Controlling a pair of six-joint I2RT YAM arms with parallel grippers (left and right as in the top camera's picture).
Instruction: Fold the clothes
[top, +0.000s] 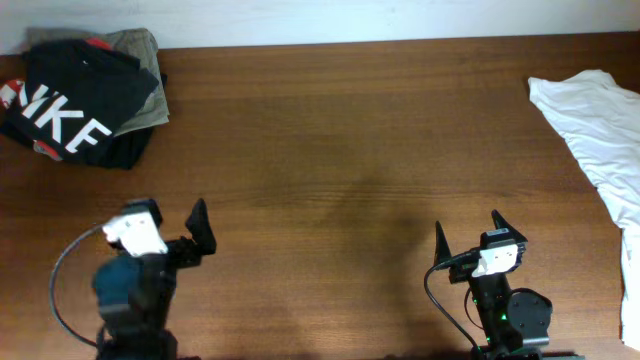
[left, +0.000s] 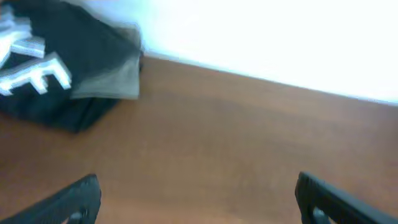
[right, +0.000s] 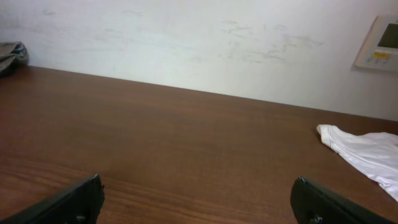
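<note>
The black T-shirt (top: 75, 100) with white "NIKE" lettering lies folded on top of a small pile at the table's far left corner. It also shows at the upper left of the left wrist view (left: 56, 62). My left gripper (top: 178, 222) is open and empty near the front left, well short of the pile; its fingers frame bare wood in the left wrist view (left: 196, 196). My right gripper (top: 467, 232) is open and empty near the front right, over bare wood in the right wrist view (right: 196, 193).
An olive-grey garment (top: 140, 45) and a bit of red cloth lie under the black shirt. A white garment (top: 600, 130) lies spread at the far right edge and shows in the right wrist view (right: 367, 152). A wall runs behind the table.
</note>
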